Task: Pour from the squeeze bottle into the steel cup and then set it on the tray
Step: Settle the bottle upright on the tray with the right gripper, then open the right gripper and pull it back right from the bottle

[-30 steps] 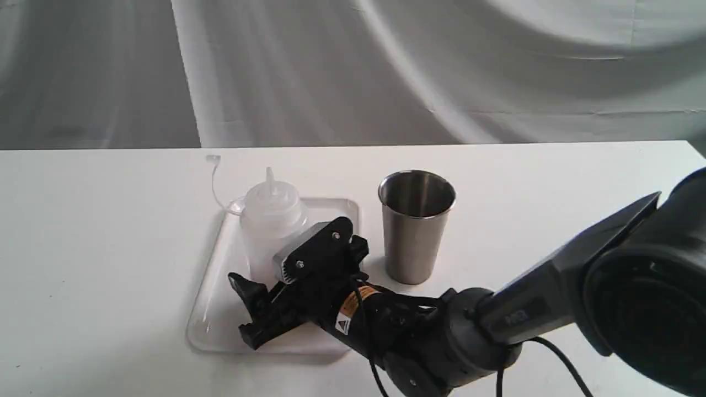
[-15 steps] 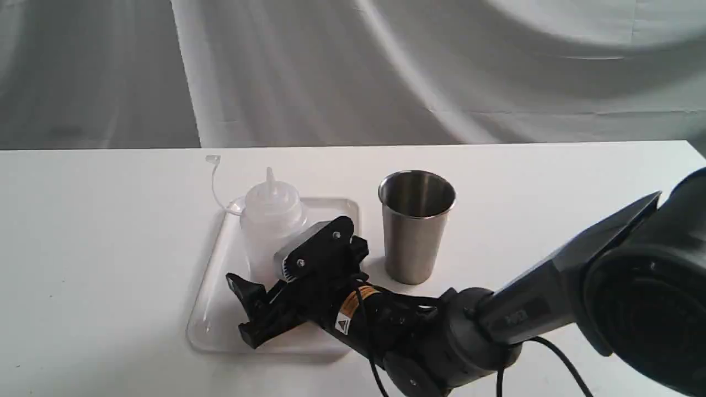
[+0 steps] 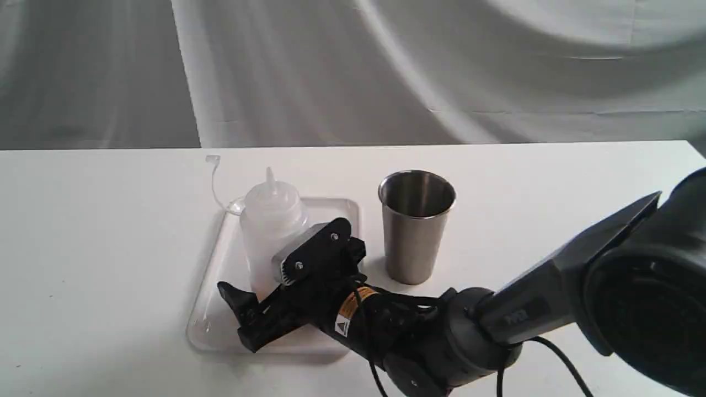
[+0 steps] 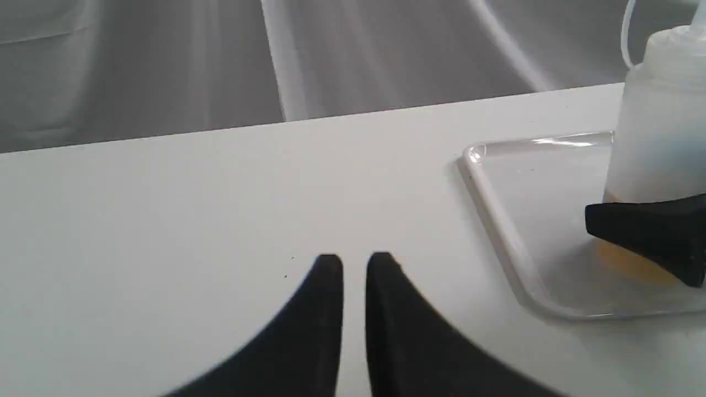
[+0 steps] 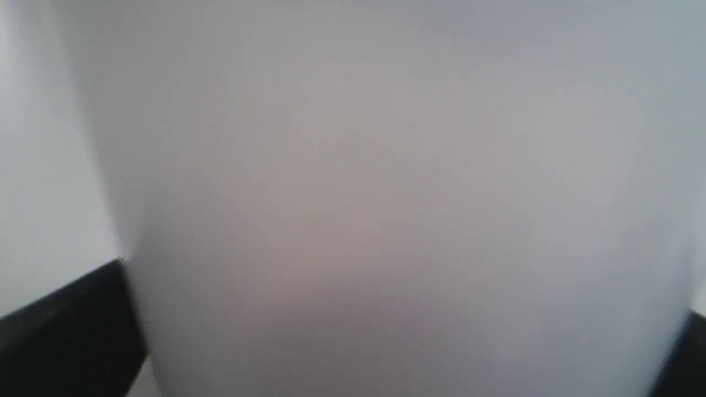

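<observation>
one bottle (image 3: 270, 220), one cup (image 3: 415, 231) — one tray (image 3: 219, 300)

1. A plain white worktop (image 3: 94, 242) spans the scene from left to right.
2. Behind its far edge hangs a grey, creased cloth (image 3: 342, 66).
3. The light is soft, and the cloth is darker at far left.

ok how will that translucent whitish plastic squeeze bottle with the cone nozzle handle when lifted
Probably light: the squeeze bottle shows only shallow amber liquid. Translucent walls likely dent under grip. Tall and narrow, so it may tip.
</observation>
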`<state>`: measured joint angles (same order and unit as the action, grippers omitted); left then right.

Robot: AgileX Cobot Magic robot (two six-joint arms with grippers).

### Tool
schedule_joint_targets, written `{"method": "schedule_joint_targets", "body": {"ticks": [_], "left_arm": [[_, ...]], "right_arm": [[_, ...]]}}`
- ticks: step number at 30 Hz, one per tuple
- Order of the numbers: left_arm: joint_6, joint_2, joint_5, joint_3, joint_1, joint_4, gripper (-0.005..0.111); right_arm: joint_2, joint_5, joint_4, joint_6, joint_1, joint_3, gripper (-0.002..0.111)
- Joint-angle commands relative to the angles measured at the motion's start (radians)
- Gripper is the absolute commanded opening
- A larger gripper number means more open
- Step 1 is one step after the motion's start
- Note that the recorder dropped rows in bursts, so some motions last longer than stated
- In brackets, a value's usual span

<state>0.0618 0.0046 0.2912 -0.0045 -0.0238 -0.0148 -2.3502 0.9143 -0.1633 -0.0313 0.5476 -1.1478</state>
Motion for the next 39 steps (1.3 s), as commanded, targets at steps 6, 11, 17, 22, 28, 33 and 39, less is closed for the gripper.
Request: {"method": "schedule_joint_targets", "body": {"ticks": [6, 11, 17, 22, 28, 33, 39], "left_arm": [[-0.001, -0.005, -0.007, 0.004, -0.005, -0.003, 0.008], [-0.001, -0.005, -0.007, 0.004, -0.005, -0.003, 0.008], [-0.001, -0.005, -0.007, 0.004, -0.005, -0.003, 0.008], [-0.001, -0.005, -0.007, 0.004, -0.005, -0.003, 0.008], [-0.001, -0.005, -0.007, 0.004, -0.005, -0.003, 0.008], [-0.001, -0.005, -0.007, 0.004, -0.005, -0.003, 0.008], [-0.001, -0.005, -0.007, 0.004, -0.005, -0.003, 0.008]], "right_arm": [[0.008, -0.006, -0.010, -0.006, 0.001, -0.005, 0.105], [0.010, -0.006, -0.010, -0.006, 0.001, -0.005, 0.105], [0.033, 0.000, -0.010, -0.006, 0.001, 0.026, 0.105], [0.042, 0.040, -0.012, -0.003, 0.001, 0.056, 0.105], [0.074, 0.063, -0.020, 0.007, 0.001, 0.094, 0.105], [0.111, 0.073, -0.039, 0.013, 0.001, 0.129, 0.105], [0.147, 0.078, -0.044, 0.031, 0.001, 0.185, 0.105]]}}
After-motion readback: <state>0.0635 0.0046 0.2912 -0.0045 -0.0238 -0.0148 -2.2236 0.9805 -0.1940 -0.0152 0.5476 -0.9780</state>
